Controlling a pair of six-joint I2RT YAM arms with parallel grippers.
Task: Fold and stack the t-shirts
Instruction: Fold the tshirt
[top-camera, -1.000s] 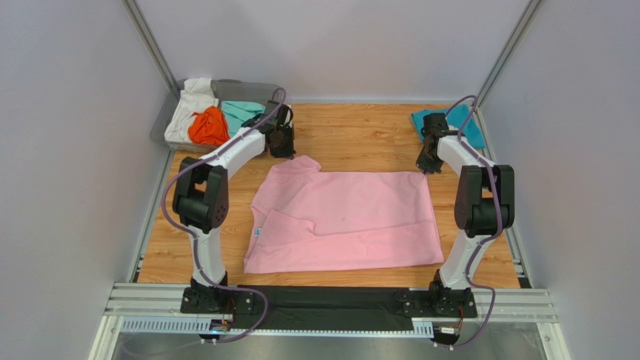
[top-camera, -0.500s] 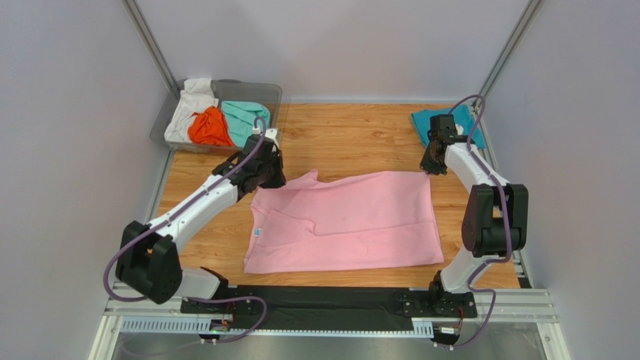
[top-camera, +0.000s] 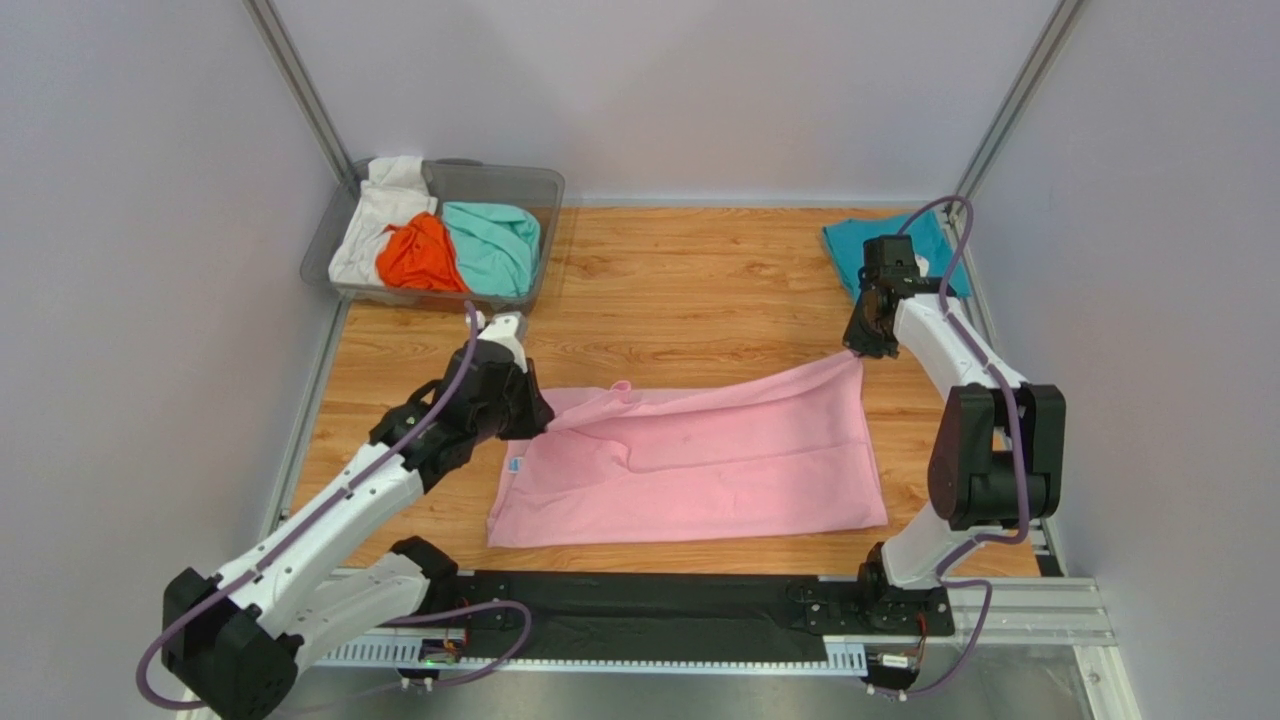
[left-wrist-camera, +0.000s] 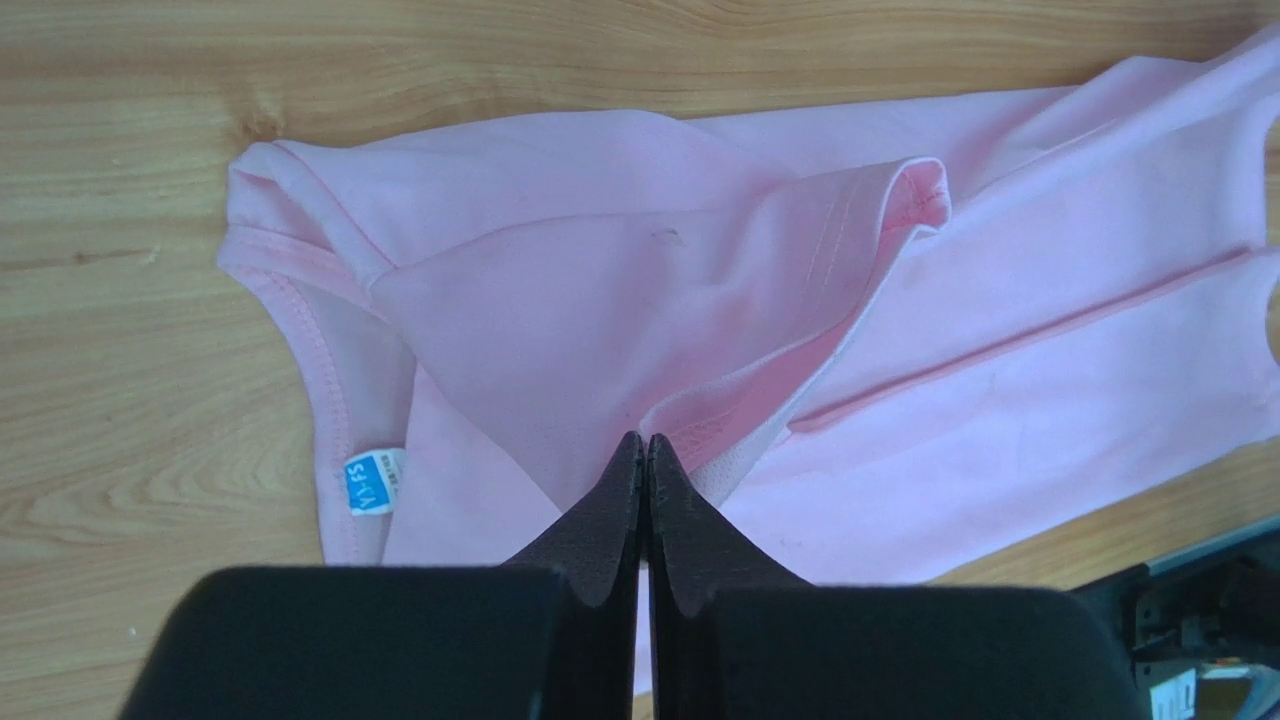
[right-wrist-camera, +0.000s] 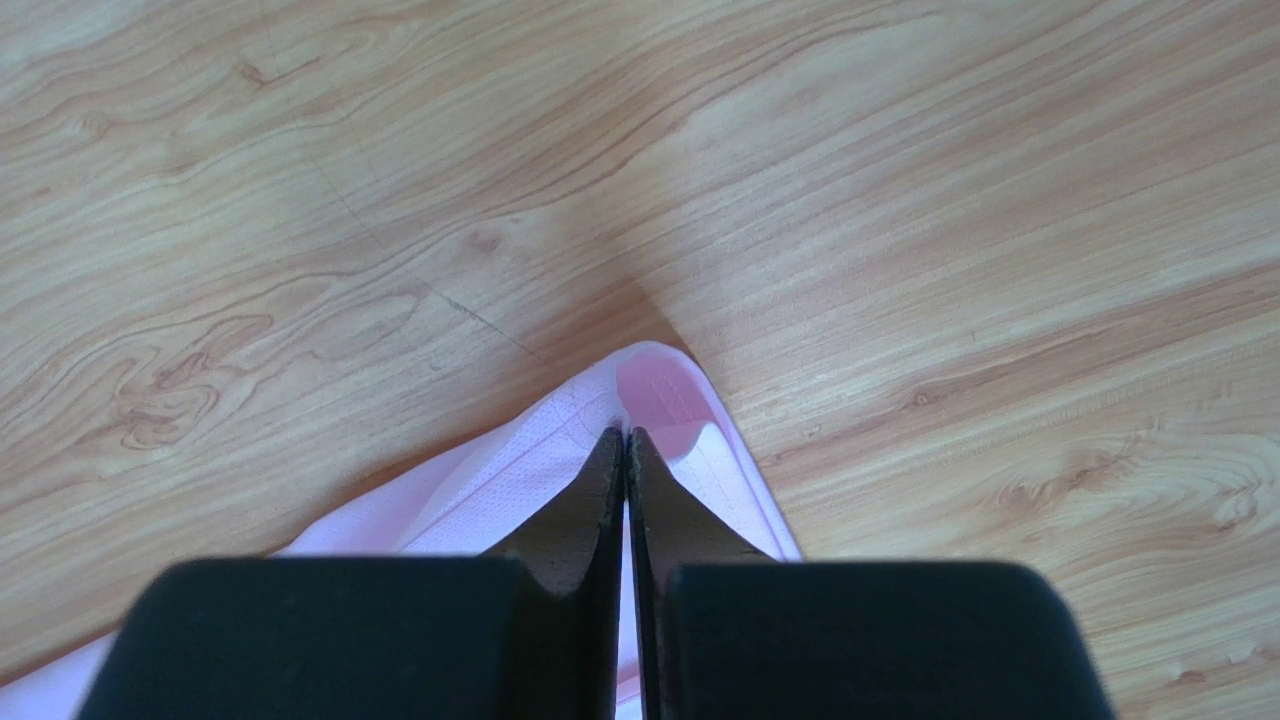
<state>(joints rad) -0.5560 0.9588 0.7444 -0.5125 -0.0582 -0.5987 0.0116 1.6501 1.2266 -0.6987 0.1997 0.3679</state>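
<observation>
Pink tee (top-camera: 706, 458) spread mid wooden table (top-camera: 691, 285), far edge raised. Left gripper (left-wrist-camera: 646, 450) clamped tight on raised pink fold. Right gripper (right-wrist-camera: 625, 443) clamped on far right corner, cloth caught at tips in both wrist views. Teal tee (top-camera: 839, 240) at far right, partly hidden behind right arm. White tee (top-camera: 368, 218), orange tee (top-camera: 413, 255), mint tee (top-camera: 496, 243) bunched in bin (top-camera: 553, 195) — I can't read their shapes. Blue neck label (left-wrist-camera: 373, 483) — print too small.

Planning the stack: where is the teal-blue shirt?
Top view: the teal-blue shirt lies at the table's far right corner, just beyond the right gripper.
</observation>
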